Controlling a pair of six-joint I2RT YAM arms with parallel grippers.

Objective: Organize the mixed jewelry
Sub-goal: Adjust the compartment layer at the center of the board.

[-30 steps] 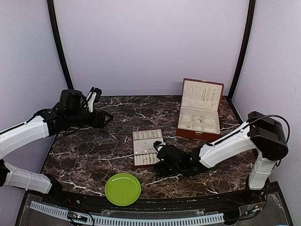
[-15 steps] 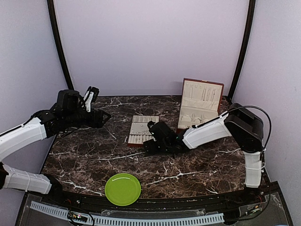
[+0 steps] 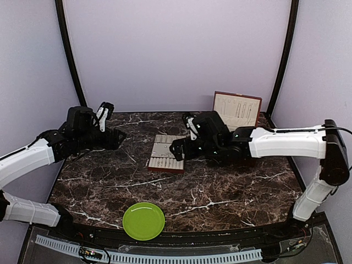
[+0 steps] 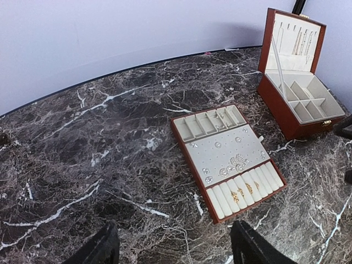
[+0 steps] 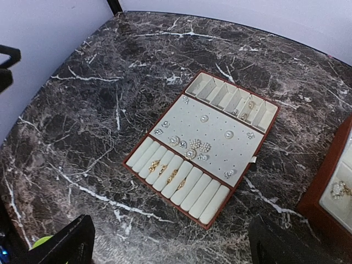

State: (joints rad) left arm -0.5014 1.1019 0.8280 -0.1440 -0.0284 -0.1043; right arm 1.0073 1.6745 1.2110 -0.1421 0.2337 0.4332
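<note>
Marble-patterned table (image 3: pixel 110 181), dark with white veins, carried everything. We took the tray (image 5: pixel 220 151) as reference: flat, cream-lined, reddish-brown rim, lying near mid-table.

Jewelry (image 5: pixel 195 147) sat mostly on that tray. Sparkly studs (image 5: pixel 204 117) were scattered over its perforated middle panel, with a tight cluster at the panel's edge next to the roll slots. Gold-coloured rings (image 5: pixel 168 175) were tucked between the rolls at one end of the tray. A few small pieces lay in the narrow compartments at the opposite end; they were too small for us to say what kind.

Box (image 4: pixel 291 104), reddish-brown, stood near the tray on its right with the lid up, not touching it. Thin chains (image 4: pixel 300 38) hung inside that lid. Green plate (image 3: pixel 143 220) lay well apart from the tray, toward the arm bases.

Right gripper (image 5: pixel 176 245) hung over the tray, reaching in from its right side. Its jaws were wide apart with nothing between them, and it was not touching the tray. Left gripper (image 4: pixel 176 250) hovered well to the left of the tray, above the table, pointed toward it. Its jaws were apart too, gripping nothing.
</note>
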